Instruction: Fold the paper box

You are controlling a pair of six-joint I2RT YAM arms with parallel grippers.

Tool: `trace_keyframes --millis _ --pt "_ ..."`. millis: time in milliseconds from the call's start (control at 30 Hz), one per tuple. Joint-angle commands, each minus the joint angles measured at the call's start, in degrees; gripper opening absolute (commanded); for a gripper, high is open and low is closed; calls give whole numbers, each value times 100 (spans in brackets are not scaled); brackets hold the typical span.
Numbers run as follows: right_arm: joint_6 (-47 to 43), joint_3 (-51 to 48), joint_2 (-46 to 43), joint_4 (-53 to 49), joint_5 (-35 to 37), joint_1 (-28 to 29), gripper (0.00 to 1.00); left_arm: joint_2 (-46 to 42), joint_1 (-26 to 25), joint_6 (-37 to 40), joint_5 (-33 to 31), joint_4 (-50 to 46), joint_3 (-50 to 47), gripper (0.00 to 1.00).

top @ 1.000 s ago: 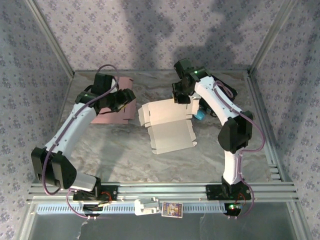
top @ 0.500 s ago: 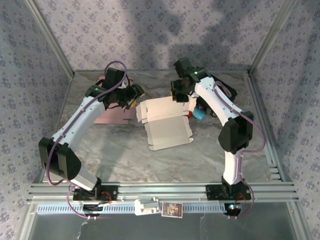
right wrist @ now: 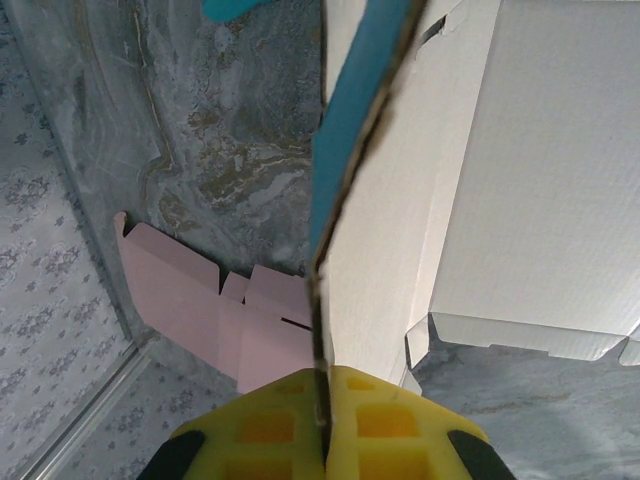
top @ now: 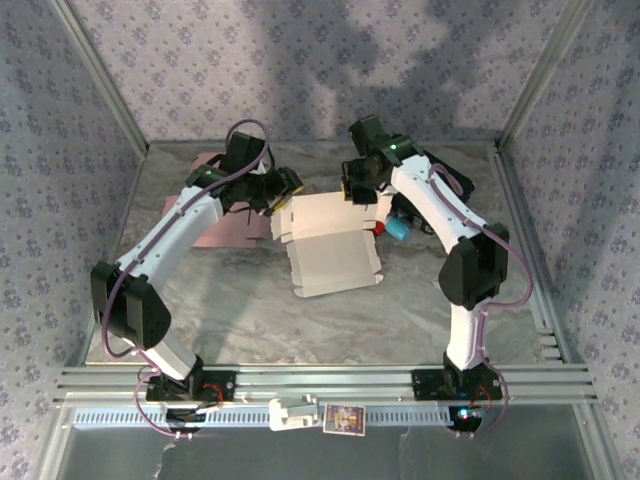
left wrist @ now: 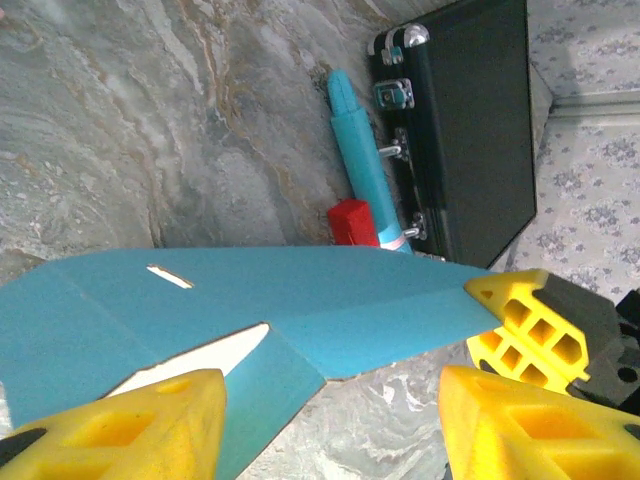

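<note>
Arms flank white-and-teal cardboard box (top: 330,245)
Released left jaws have reached its ten o'clock flap for folding; right jaws clench its wall.

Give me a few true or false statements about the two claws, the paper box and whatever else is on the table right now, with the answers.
1. The right claw is shut on an upright flap of the paper box. True.
2. The left claw is clamped on the pink cardboard sheet. False: its jaws are open at the box's far left corner, and the pink sheet lies flat on the table beside it.
3. A teal pen lies beside a black case. True.
4. The paper box is fully folded shut. False: it lies open, with its white inside facing up.
</note>
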Motion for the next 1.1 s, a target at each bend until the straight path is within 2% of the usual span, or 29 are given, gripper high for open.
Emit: trace_keyframes --millis 0,400,567,633,733,800,867,933,1067 --pt "-7 -71 -166 -11 -52 36 0 35 -122 -30 41 -20 172 59" --pt "11 -312 -295 105 -149 91 0 295 -230 48 127 275 356 54" --pt "65 -554 -476 238 -186 -22 0 -286 -32 285 -29 130 178 59" --pt "169 -651 -557 281 -259 -75 0 -741 253 267 -18 229 -268 60" --pt "333 -806 -693 407 -401 -136 0 -1285 894 128 430 817 -1436 57" --pt "450 -922 -786 495 -507 -168 0 -1479 1335 21 667 1262 -2329 48" --pt "574 -1029 -874 608 -616 -202 0 -1540 1634 -336 1099 2158 -3149 38" --pt "691 -1136 -966 723 -687 -224 0 -1537 1709 -548 1203 2835 -3720 34" --pt "844 -1180 -1059 803 -866 -285 0 -1208 1728 -1140 1477 4471 -4522 32"
